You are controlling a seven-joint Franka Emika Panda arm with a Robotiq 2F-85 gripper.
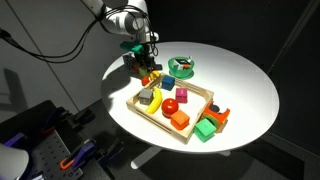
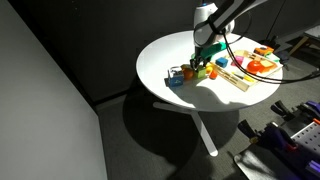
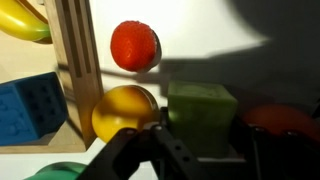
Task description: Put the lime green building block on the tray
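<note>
The lime green building block (image 3: 200,108), a small, dull yellow-green cube partly in shadow, is seen upright just outside the tray (image 1: 155,115), near its low rim but apart from it. The tray, shallow, rectangular and of light wood, is shown lying level.

Bright toys on pale wood
The block (image 3: 203,112) is lime green, the ball (image 3: 134,46) red-orange, the tray (image 3: 76,60) light brown.
</note>
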